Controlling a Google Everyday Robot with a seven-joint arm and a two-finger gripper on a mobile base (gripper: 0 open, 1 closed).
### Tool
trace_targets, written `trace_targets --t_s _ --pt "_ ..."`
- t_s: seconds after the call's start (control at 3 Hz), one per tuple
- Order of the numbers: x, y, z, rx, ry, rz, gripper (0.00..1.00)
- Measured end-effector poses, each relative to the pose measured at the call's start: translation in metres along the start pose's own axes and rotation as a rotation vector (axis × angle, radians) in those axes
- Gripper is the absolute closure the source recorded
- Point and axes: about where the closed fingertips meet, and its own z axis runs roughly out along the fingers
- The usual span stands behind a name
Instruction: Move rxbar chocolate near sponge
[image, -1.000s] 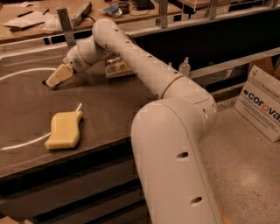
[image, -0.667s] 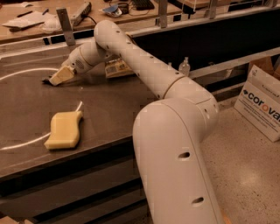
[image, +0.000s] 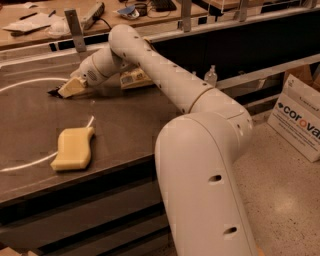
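The rxbar chocolate (image: 53, 92) shows only as a small black tip on the dark table (image: 125, 125) at the far left. The rest of it is hidden by my gripper (image: 69, 88). The gripper is low over the table, right at the bar, at the end of the white arm reaching left. The sponge (image: 73, 148) is a pale yellow block with wavy sides. It lies flat near the table's front edge, well in front of the gripper and the bar.
A brown-and-white chip bag (image: 134, 78) lies just behind the arm. A raised rail with metal posts (image: 75, 30) borders the table's far side. A small clear bottle (image: 211, 76) stands at the right, and a white cardboard box (image: 299, 120) sits on the floor.
The gripper has shifted a little to the right along the table and stays low at the black bar. The sponge has not moved.
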Motion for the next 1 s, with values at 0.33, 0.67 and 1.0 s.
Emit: trace_targets --t_s 0.33,0.67,1.0 --pt "-0.002 0.0 -0.001 0.0 0.0 0.0 1.0" --pt "0.0 0.013 -0.027 -0.022 -0.008 -0.037 1.0" --pt "0.006 0.059 -0.106 -0.084 -0.04 -0.172 1.0"
